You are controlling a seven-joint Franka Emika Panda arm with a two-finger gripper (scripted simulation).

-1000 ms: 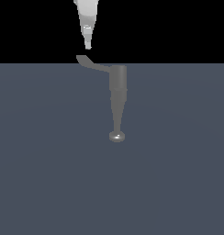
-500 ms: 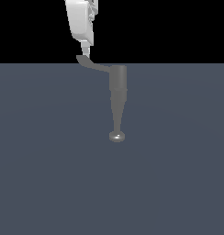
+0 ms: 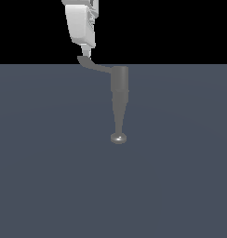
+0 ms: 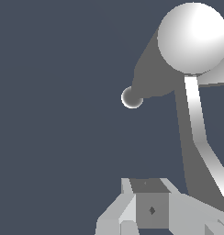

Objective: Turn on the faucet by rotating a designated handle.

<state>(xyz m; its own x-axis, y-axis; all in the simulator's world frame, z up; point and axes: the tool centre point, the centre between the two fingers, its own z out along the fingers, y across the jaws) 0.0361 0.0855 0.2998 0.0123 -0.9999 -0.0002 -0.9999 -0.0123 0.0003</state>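
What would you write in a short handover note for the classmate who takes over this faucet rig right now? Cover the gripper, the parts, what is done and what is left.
Gripper: right above the handle's paddle tip, at or very near contact; open or shut cannot be told.
Faucet: on the grey floor, spout ending in a shiny tip.
Handle: projects from the body toward the exterior view's left.
Done: gripper brought to the handle tip.
Left: push the handle around to turn the faucet on.
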